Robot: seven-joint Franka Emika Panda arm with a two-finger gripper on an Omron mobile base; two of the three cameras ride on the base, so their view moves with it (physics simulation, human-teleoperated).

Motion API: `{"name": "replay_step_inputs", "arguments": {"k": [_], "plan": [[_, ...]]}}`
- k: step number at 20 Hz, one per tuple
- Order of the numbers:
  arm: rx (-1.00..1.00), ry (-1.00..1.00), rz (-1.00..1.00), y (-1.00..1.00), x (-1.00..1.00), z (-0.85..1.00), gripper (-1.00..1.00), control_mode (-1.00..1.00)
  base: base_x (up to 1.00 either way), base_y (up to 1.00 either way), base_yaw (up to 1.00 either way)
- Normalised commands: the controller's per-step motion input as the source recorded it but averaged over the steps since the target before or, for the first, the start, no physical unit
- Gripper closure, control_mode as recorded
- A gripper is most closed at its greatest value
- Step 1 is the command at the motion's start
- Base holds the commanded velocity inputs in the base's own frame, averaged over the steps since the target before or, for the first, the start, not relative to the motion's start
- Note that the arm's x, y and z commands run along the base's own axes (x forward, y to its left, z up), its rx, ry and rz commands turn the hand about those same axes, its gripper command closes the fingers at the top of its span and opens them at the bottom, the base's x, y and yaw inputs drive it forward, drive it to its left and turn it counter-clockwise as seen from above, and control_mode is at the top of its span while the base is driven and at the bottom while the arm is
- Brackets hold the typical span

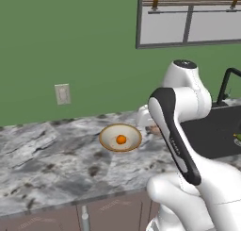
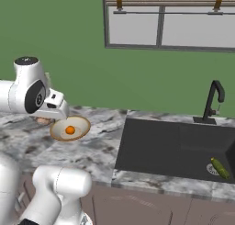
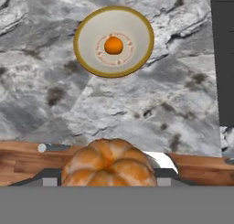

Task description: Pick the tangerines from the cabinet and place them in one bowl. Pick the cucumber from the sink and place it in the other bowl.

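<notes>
The beige bowl [image 3: 80, 35] with an orange-brown rim sits on the marble counter, with a bright orange tangerine [image 3: 113, 45] in its middle. Both base views show the bowl [image 1: 103, 139] [image 2: 85, 126] and its tangerine [image 1: 121, 139] [image 2: 69, 130]. My gripper [image 3: 109, 180] is shut on a second, duller ribbed tangerine [image 3: 109, 163], held above the counter short of the bowl. The cucumber [image 2: 219, 168] lies near the drain of the black sink [image 2: 174, 146]. The cabinet shows below the counter.
A brown wooden floor [image 3: 23, 161] lies far below the hand, past the counter's front edge. A black faucet [image 2: 212, 100] stands behind the sink. A wall outlet [image 1: 62, 94] is at the back left, and a window [image 2: 160, 22] above the counter.
</notes>
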Motion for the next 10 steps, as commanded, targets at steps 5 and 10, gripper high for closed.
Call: {"name": "replay_step_inputs", "arguments": {"k": [5, 10], "plan": [[0.0, -0.07, 0.02, 0.06, 0.66, -0.16, 1.0, -1.0, 0.0, 0.0, 0.0], [-0.1, -0.01, -0.03, 0.19, 0.48, -0.04, 1.0, -1.0, 0.0, 0.0, 0.0]]}}
